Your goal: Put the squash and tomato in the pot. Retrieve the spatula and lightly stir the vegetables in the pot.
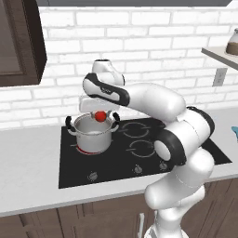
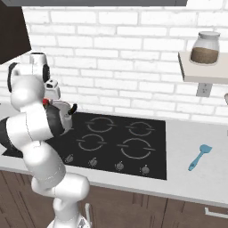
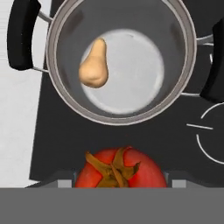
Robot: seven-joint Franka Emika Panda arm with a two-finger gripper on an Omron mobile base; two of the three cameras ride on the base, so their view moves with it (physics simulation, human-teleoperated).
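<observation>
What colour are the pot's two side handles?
Black. The pot handles show best in the hand view, on either side of the steel rim.

no readable text, labels, brands or numbers anywhere, hob rings and knobs unmarked

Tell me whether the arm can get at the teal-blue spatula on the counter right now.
Probably not yet: the end effector is shut on the red tomato above the steel pot, while the teal-blue spatula lies unobstructed beyond the black cooktop.
</observation>
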